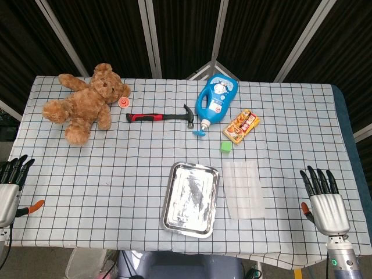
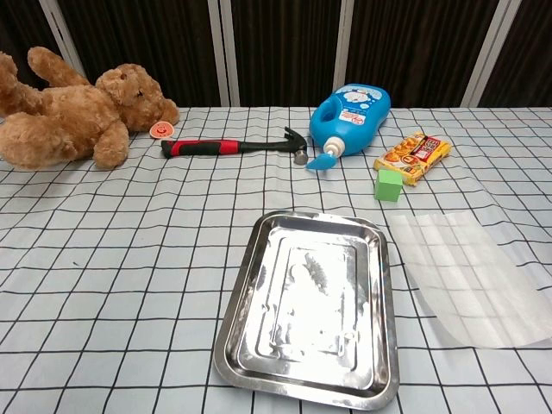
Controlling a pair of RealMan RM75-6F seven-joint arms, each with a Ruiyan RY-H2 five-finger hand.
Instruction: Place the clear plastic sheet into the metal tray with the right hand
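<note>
Nearest, the right hand (image 1: 325,200) hovers flat above the table, fingers spread and holding nothing. Just inward of it lies the clear plastic sheet (image 1: 244,189), long axis running away from the robot, beside the metal tray (image 1: 170,203). Far across, the left hand (image 1: 11,183) is empty too.

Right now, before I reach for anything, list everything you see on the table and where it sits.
metal tray: one, silver, near edge, centre
clear plastic sheet: one, transparent, flat just right of the tray
green cube: one, behind the sheet
snack packet: one, orange, right of the bottle
blue bottle: one, lying down, far centre
hammer: one, red-black handle, left of the bottle
teddy bear: one, brown, far left
small round object: one, orange-white, beside the bear
left robot hand: black fingers, left edge, holding nothing
right robot hand: black fingers spread, right of the sheet, holding nothing
</note>
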